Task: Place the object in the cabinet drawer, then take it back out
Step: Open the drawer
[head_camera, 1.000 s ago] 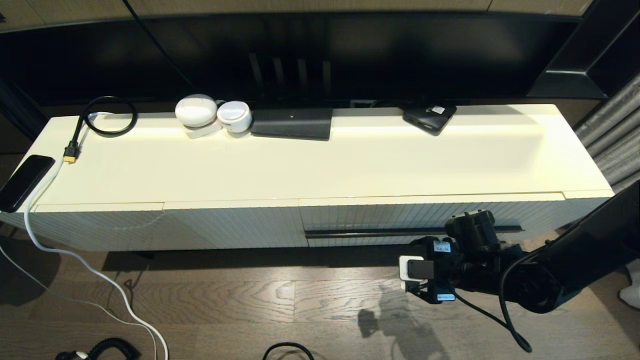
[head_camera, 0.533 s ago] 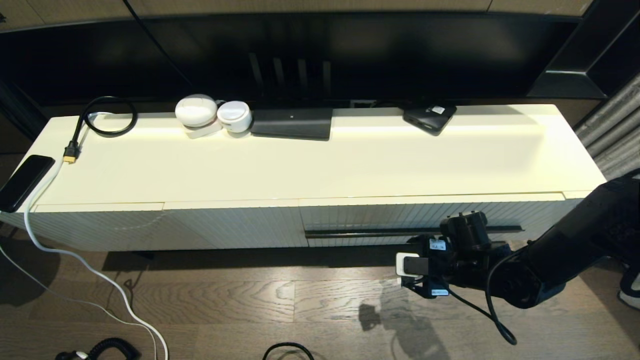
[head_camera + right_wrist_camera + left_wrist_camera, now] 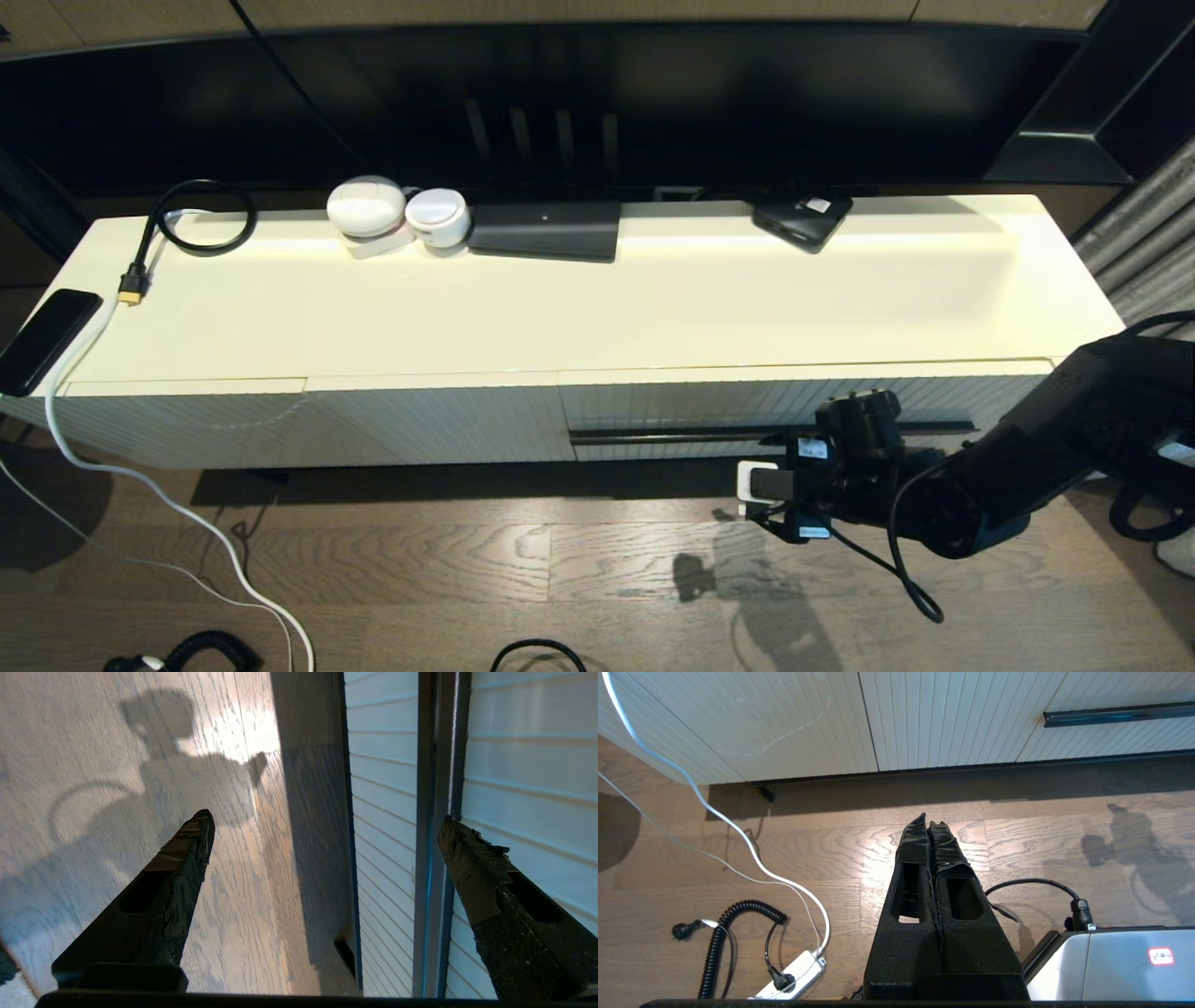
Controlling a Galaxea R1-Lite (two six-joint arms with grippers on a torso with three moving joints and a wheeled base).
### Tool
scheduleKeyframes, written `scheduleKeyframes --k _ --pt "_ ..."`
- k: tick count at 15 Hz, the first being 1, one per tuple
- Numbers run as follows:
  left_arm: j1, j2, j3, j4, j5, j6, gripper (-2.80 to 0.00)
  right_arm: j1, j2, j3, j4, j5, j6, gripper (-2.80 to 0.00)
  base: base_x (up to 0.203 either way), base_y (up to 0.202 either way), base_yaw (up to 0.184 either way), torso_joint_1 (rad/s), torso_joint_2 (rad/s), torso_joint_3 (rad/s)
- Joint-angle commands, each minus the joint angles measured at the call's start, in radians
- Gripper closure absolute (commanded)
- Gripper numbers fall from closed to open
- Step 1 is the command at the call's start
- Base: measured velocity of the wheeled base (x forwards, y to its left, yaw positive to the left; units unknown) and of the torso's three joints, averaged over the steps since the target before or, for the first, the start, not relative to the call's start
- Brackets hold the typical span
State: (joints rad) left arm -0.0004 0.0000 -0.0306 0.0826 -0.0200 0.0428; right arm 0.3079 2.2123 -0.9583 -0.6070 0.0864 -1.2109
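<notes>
The cabinet drawer (image 3: 812, 399) is closed: a ribbed cream front with a long black bar handle (image 3: 672, 435). My right arm (image 3: 980, 485) reaches in low from the right, just in front of that handle. In the right wrist view my right gripper (image 3: 325, 817) is open wide and holds nothing. One finger (image 3: 187, 858) hangs over the wooden floor. The other finger (image 3: 476, 872) is still in front of the handle (image 3: 434, 765). My left gripper (image 3: 927, 823) is shut and empty above the floor. Which thing is the object I cannot tell.
On the cabinet top lie a black phone (image 3: 42, 338), a looped black cable (image 3: 201, 219), white round devices (image 3: 366, 207), a black box (image 3: 546, 229) and a small black device (image 3: 803, 219). A white cable (image 3: 187, 523) and power strip (image 3: 791, 973) lie on the floor.
My right arm has moved in toward the cabinet and slightly left, bringing the open gripper closer to the drawer handle. Nothing else has moved.
</notes>
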Motion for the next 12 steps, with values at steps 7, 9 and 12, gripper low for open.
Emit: scheduleKeyframes --k 7,9,12 --pt "-0.001 0.000 0.000 0.000 0.000 0.000 0.00 -0.012 0.058 -0.094 -0.005 0.004 -0.016 -2.80 0.000 0.000 0.000 0.000 0.00 0.000" --pt "0.000 0.000 0.000 0.000 0.000 0.000 0.00 -0.017 0.063 -0.106 -0.004 0.005 -0.041 -2.80 0.000 0.000 0.000 0.000 0.00 0.000" --pt "-0.001 0.000 0.000 0.000 0.000 0.000 0.00 -0.027 0.084 -0.129 -0.004 0.012 -0.055 -2.80 0.000 0.000 0.000 0.000 0.00 0.000"
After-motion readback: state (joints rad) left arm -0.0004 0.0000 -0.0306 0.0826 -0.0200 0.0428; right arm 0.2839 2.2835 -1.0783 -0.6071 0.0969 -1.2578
